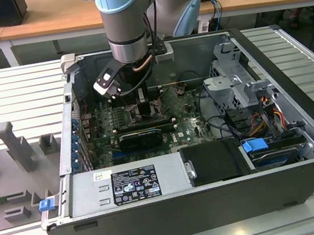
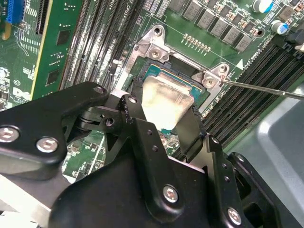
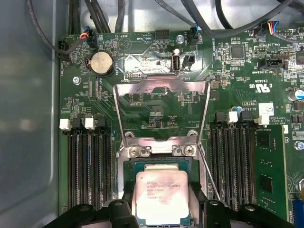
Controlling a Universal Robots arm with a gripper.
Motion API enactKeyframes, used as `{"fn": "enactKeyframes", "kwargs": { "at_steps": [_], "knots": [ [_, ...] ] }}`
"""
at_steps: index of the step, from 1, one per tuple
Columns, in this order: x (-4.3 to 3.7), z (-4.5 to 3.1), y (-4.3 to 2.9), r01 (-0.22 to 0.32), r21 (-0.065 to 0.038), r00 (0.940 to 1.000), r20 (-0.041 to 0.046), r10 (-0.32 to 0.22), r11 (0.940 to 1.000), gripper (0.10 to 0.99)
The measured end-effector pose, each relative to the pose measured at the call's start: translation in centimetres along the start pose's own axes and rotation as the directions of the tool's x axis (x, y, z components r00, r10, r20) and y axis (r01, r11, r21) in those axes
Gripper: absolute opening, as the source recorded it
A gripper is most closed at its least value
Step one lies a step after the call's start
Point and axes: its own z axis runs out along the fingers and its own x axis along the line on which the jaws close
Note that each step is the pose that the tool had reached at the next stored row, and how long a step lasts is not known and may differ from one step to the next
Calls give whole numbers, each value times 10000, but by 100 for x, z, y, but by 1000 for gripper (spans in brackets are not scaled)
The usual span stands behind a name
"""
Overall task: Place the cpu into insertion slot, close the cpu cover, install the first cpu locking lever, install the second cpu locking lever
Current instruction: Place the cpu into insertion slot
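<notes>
In both wrist views the cpu (image 3: 161,192) (image 2: 164,99), a flat square chip with a silvery top, lies level in the insertion slot (image 3: 142,163). My gripper (image 3: 161,205) (image 2: 161,118) straddles it, with a black finger (image 3: 124,202) against each of two opposite edges. The cpu cover (image 3: 156,86), a thin metal frame with a square cutout, stands swung open on its hinge beyond the slot. A thin wire locking lever (image 3: 209,175) (image 2: 256,88) sticks out loose beside the socket. In the exterior view the gripper (image 1: 144,104) reaches down into the open computer case (image 1: 299,100).
Long black memory slots (image 3: 88,166) (image 3: 235,161) flank the socket on both sides. A coin battery (image 3: 101,61) and cables (image 3: 95,14) lie past the open cover. The power supply (image 1: 126,186) and a drive cage (image 1: 241,79) crowd the case around the board.
</notes>
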Motion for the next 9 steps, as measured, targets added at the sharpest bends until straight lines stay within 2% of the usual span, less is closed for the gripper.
{"fn": "enactKeyframes", "kwargs": {
  "at_steps": [1,2,6,9],
  "knots": [
    [0,0,0,0,-1,10000,3,0,10000,541],
    [0,0,0,0,-1,10000,4,0,10000,604],
    [-1,-15,1,0,2,10000,6,0,10000,604],
    [0,-54,5,0,1,10000,5,0,10000,588]
  ]
}}
